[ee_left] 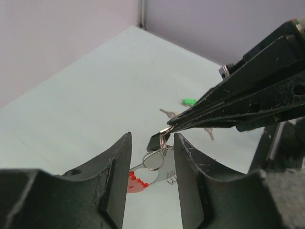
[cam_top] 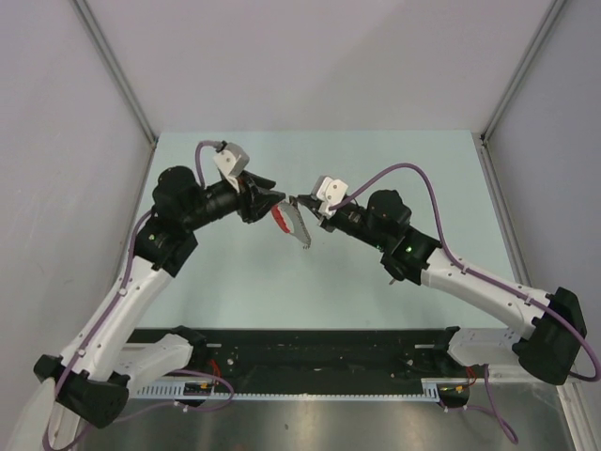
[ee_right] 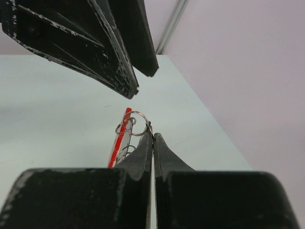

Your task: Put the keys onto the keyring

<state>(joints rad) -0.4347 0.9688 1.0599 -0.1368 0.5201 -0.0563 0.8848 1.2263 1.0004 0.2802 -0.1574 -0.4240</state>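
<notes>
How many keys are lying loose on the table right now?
3, in the left wrist view: a green-headed key, a silver key blade just below-left of it, and a third key partly hidden under the right jaws. A fourth may be hidden.

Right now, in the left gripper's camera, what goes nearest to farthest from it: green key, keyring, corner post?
1. keyring, hanging between the fingers of the left gripper.
2. green key, lying on the table beyond, to the right.
3. corner post, at the far end.
</notes>
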